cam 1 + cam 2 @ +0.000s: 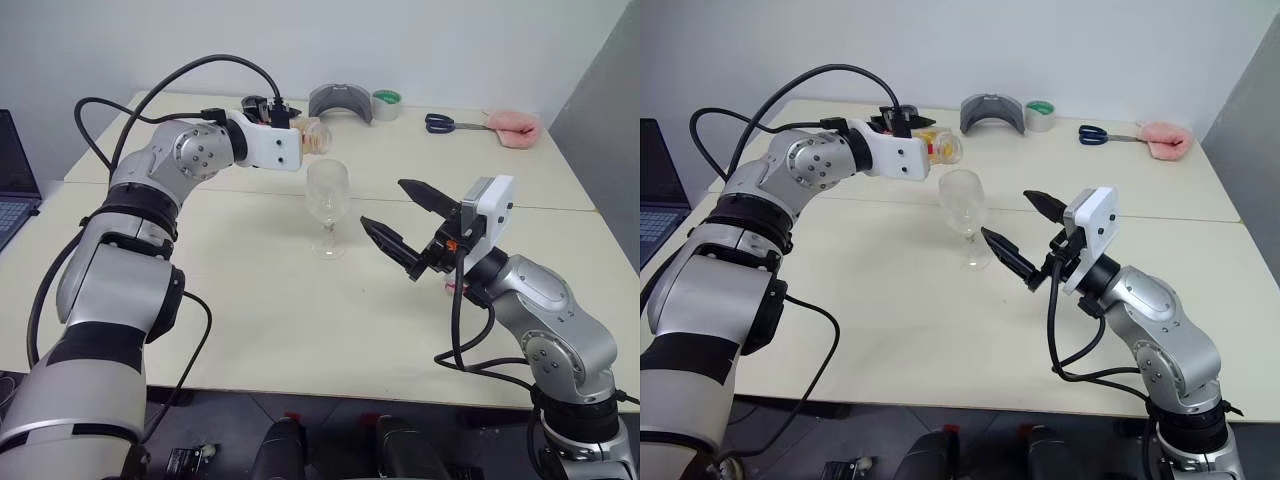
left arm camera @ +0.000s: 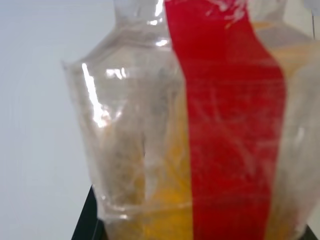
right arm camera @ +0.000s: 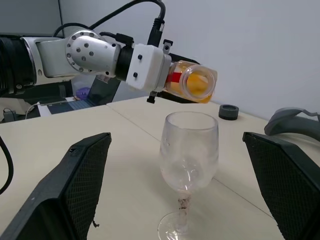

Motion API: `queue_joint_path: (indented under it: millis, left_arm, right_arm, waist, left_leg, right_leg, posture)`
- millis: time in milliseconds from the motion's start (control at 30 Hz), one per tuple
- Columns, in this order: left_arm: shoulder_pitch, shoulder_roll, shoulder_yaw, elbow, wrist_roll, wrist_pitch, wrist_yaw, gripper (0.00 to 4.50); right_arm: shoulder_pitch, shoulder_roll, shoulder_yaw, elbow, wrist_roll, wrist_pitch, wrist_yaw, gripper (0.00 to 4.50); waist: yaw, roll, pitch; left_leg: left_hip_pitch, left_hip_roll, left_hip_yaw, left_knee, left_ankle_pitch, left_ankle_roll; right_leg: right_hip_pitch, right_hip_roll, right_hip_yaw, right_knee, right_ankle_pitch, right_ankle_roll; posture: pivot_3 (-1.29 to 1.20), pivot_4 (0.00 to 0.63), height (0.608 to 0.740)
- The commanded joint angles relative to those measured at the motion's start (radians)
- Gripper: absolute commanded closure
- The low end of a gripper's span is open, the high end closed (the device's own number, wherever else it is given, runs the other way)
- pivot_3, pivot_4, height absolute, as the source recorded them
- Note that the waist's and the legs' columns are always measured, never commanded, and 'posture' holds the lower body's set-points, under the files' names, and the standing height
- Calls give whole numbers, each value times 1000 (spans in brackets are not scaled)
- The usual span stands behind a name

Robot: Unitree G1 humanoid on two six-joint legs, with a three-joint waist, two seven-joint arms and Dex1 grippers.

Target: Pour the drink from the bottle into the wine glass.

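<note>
Bottle (image 3: 192, 82) – small clear plastic, thin-walled, likely light and squeezable; best taken round body, as now, not by wide neck. Red label stripe, cap off, orange-yellow drink (image 2: 170, 200) pooled inside. Left hand (image 1: 285, 135) clamped on bottle, lying near level, mouth just above and behind rim of wine glass (image 1: 327, 205). Glass – clear, stemmed, fragile, tippy; upright on table (image 1: 300, 300), looks empty. Right hand (image 1: 398, 215) spread wide, empty, beside glass.

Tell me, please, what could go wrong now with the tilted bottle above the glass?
The bottle, shut in the left gripper, lies almost level, its open mouth above and behind the wine glass; the drink may fall past the rim onto the table. The glass stands free just beyond the open fingers of the right gripper, so a bump might tip it.
</note>
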Motion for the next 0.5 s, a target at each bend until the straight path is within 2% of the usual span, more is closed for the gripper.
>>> queue_joint_path:
  millis: [33, 500]
  left_arm:
    - [-59, 24, -8, -2, 20, -19, 42, 2845]
    - [-103, 40, -71, 18, 104, -44, 115, 2845]
  right_arm:
    - [-2, 3, -9, -34, 0, -14, 0, 0]
    - [-9, 10, -6, -24, -2, -16, 0, 0]
  waist:
    - [0, 0, 0]
    - [0, 0, 0]
  left_leg:
    - [0, 0, 0, 0, 0, 0]
    - [0, 0, 0, 1, 0, 0]
  right_leg:
    - [0, 0, 0, 0, 0, 0]
    - [0, 0, 0, 2, 0, 0]
  posture:
    - [0, 150, 740]
    - [0, 150, 740]
